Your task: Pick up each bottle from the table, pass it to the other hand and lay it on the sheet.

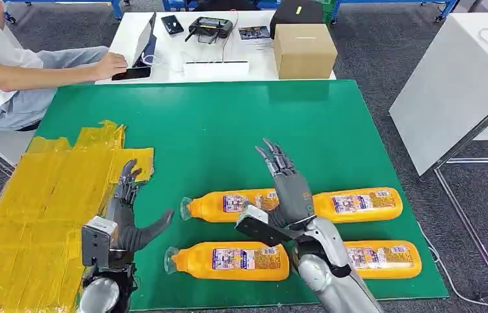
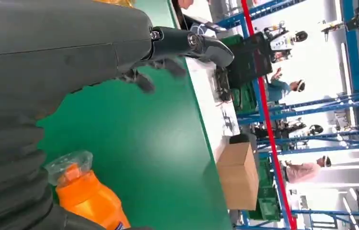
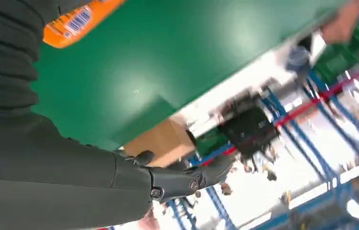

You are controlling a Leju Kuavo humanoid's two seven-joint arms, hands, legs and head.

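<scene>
Several orange bottles lie on their sides on the green mat (image 1: 228,124), in two rows. The far-left bottle (image 1: 228,205) and near-left bottle (image 1: 228,259) point their clear caps to the left; the far-right bottle (image 1: 358,203) and near-right bottle (image 1: 384,255) lie behind my right arm. My right hand (image 1: 288,184) hovers over the far row with straight, spread fingers and holds nothing. My left hand (image 1: 126,210) is spread and holds nothing, at the edge of the yellow sheet (image 1: 39,208), its thumb pointing at the bottle caps. A capped bottle (image 2: 85,191) lies close beside the left hand (image 2: 62,52). A bottle's end (image 3: 74,20) shows beside the right hand (image 3: 72,182).
A person sits at the far left with a hand (image 1: 109,65) on a tablet on the white table (image 1: 254,55) beyond the mat. That table carries a cardboard box (image 1: 303,51), a controller and a phone. A white panel (image 1: 462,85) stands to the right.
</scene>
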